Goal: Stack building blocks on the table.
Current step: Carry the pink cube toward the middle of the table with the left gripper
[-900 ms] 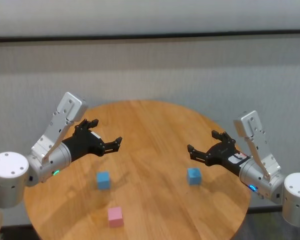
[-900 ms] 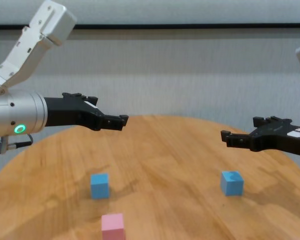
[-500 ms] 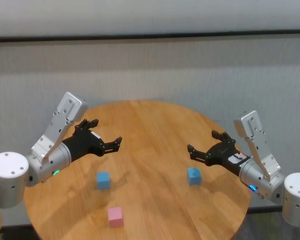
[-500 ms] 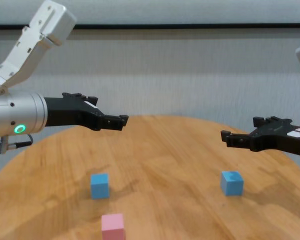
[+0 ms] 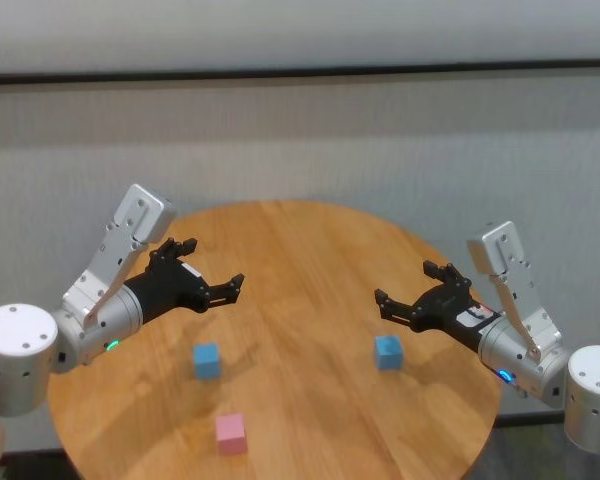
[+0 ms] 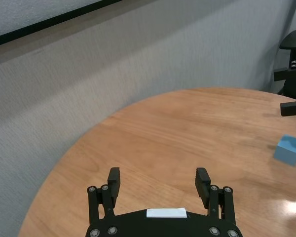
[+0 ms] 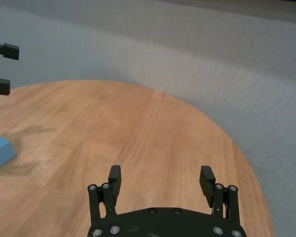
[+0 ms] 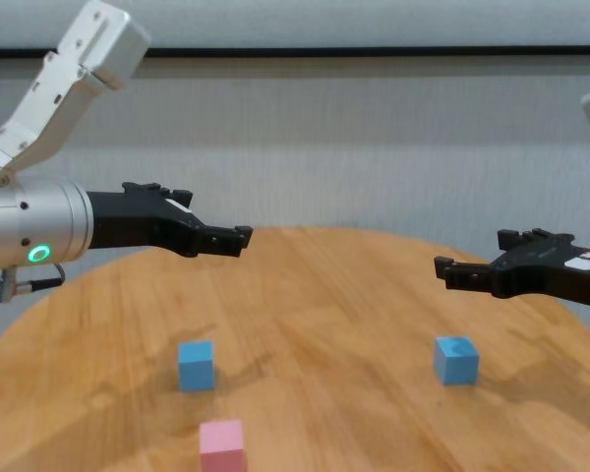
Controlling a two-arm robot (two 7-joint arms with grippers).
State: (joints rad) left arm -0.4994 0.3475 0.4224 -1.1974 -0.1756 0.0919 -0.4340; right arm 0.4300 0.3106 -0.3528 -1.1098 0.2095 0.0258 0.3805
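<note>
Three building blocks lie apart on the round wooden table (image 5: 300,250). A pale pink block (image 5: 230,432) sits near the front edge, also in the chest view (image 8: 222,445). One light blue block (image 5: 207,360) lies left of centre (image 8: 196,365). The other light blue block (image 5: 387,351) lies to the right (image 8: 456,359). My left gripper (image 5: 228,288) hovers open and empty above the table, behind the left blue block. My right gripper (image 5: 390,305) hovers open and empty, just behind the right blue block. In the left wrist view the right blue block (image 6: 289,149) shows beyond my open left gripper (image 6: 158,179).
A grey wall (image 5: 300,140) stands behind the table. A dark office chair (image 6: 293,59) shows past the table's far side in the left wrist view. The left blue block (image 7: 0,151) and the left gripper's fingertips (image 7: 4,51) show in the right wrist view.
</note>
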